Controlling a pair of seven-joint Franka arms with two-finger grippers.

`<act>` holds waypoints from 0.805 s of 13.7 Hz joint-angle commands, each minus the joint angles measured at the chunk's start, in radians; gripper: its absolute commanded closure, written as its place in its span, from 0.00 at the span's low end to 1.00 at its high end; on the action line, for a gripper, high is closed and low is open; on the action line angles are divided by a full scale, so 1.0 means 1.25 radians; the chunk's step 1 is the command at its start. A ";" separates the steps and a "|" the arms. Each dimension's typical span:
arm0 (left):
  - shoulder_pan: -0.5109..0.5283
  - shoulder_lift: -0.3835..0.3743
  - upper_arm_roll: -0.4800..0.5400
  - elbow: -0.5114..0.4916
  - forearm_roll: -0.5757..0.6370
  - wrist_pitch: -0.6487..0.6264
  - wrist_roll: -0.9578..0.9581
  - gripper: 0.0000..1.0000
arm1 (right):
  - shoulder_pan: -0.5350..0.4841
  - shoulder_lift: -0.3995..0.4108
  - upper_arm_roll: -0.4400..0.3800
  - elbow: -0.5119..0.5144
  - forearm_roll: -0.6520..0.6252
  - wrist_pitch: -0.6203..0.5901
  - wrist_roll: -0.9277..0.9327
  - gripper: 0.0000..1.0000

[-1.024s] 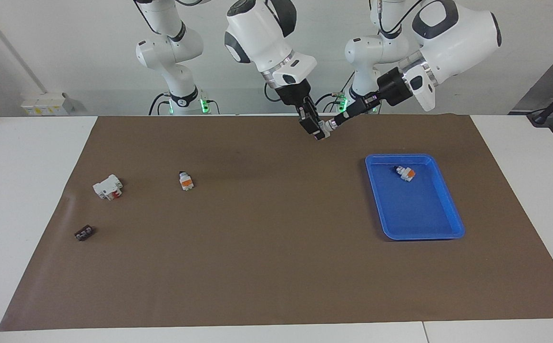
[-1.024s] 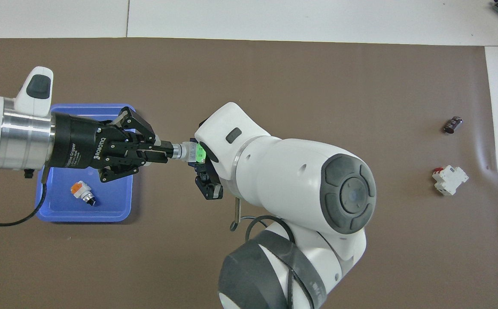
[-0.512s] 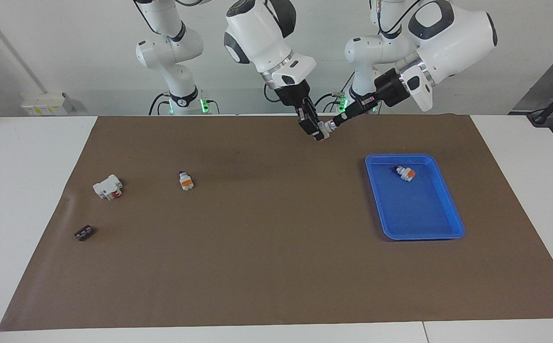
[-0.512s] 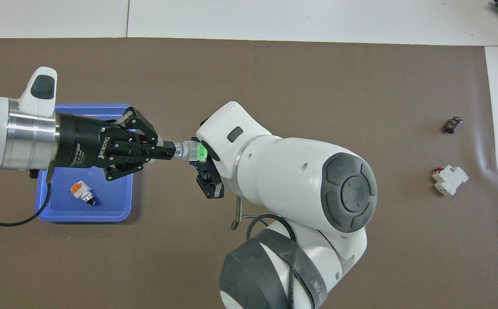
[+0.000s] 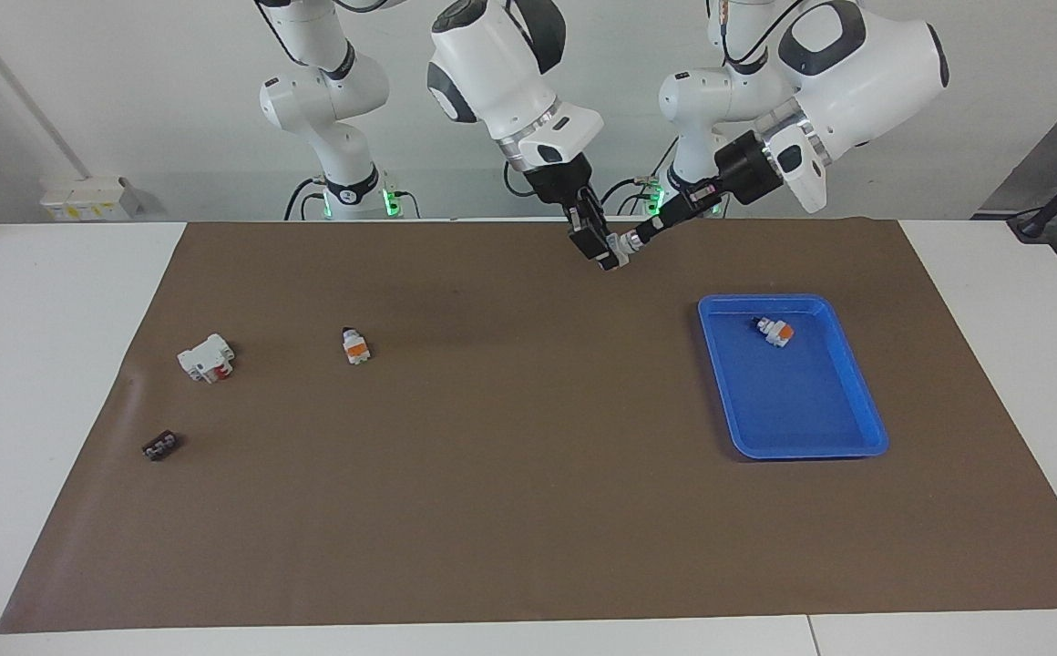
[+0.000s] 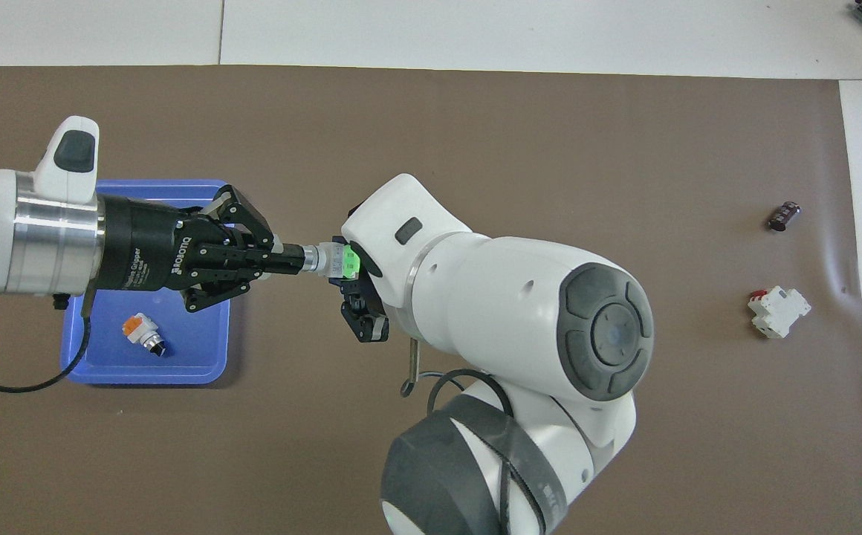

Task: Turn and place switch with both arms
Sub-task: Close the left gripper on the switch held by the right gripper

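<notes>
Grippers are meeting in the air over the mat beside the tray, between the two bases. The left gripper [image 6: 291, 260] is reaching in slanted downward from the tray's side, its fingertips pressed together on the knob end of the switch [image 6: 334, 261], while the outer links are splaying out behind them. The right gripper [image 5: 603, 252] is coming down from above and is pinching the body of the same switch, whose green face is showing upward in the overhead view. The switch is hanging clear of the brown mat [image 5: 528, 510], touching nothing but the two grippers.

The blue tray [image 5: 867, 401] is lying toward the left arm's end, with its rim well inside the mat's border; an orange-faced switch [image 5: 774, 331] is resting in the part of the tray nearest the robots, leaving most of the tray floor bare. Toward the right arm's end, another orange-faced switch [image 5: 356, 346] and a white block with red [image 5: 206, 358] are sitting apart from each other, and a small dark part [image 5: 160, 446] is lying farther out, near the mat's side edge. The middle and farthest stretches of the mat are giving wide open room.
</notes>
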 commanded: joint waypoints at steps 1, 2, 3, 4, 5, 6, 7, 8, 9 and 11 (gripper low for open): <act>-0.023 -0.020 0.006 -0.032 -0.013 0.039 -0.008 1.00 | 0.000 -0.003 0.009 0.002 -0.018 0.012 0.038 1.00; -0.023 -0.020 0.006 -0.034 -0.013 0.039 -0.012 1.00 | 0.000 -0.003 0.009 0.002 -0.018 0.012 0.039 1.00; -0.022 -0.020 0.006 -0.034 -0.013 0.039 -0.033 1.00 | 0.000 -0.003 0.009 0.002 -0.019 0.012 0.039 1.00; -0.022 -0.020 0.006 -0.034 -0.013 0.042 -0.068 1.00 | 0.000 -0.003 0.010 0.002 -0.019 0.012 0.039 1.00; -0.022 -0.020 0.006 -0.033 -0.013 0.051 -0.099 1.00 | 0.001 -0.003 0.009 0.002 -0.019 0.012 0.039 1.00; -0.022 -0.018 0.006 -0.034 -0.012 0.057 -0.128 1.00 | 0.001 -0.003 0.009 0.002 -0.019 0.012 0.039 1.00; -0.022 -0.018 0.006 -0.034 -0.012 0.061 -0.162 1.00 | 0.001 -0.003 0.009 0.002 -0.019 0.012 0.039 1.00; -0.022 -0.018 0.006 -0.033 -0.010 0.061 -0.196 1.00 | 0.001 -0.003 0.009 0.002 -0.019 0.012 0.040 1.00; -0.022 -0.018 0.007 -0.033 -0.009 0.063 -0.231 1.00 | 0.001 -0.004 0.010 0.002 -0.019 0.012 0.040 1.00; -0.022 -0.017 0.007 -0.033 -0.007 0.070 -0.315 1.00 | 0.001 -0.003 0.009 0.002 -0.019 0.012 0.040 1.00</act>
